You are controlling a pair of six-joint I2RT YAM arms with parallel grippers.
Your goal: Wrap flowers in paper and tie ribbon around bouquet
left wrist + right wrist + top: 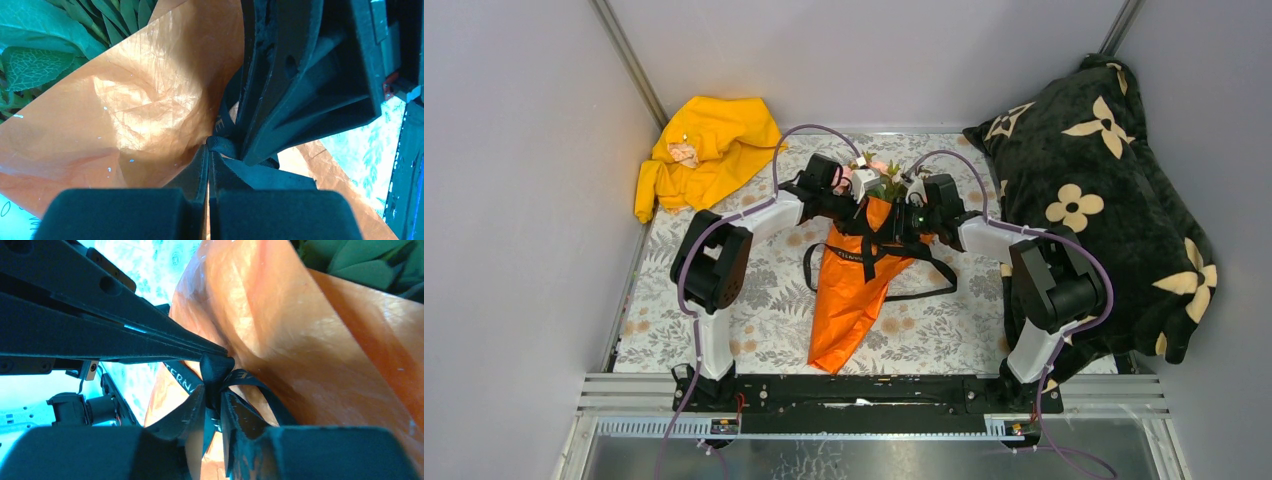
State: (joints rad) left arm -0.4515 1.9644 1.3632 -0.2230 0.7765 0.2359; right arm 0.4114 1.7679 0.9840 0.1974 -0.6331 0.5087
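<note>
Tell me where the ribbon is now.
Top view, table centre: the ribbon crosses the orange paper below the flowers, its loops lying on the tablecloth on both sides.

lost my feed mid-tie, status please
Left gripper shut on ribbon, right gripper still closing on it. Bouquet wrapped, ribbon ends loose. Nothing in the way.

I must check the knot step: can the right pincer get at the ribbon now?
Probably yes: the ribbon lies between the fingers of the right pincer, against the paper. The left pincer pinches the same spot but does not block it.
</note>
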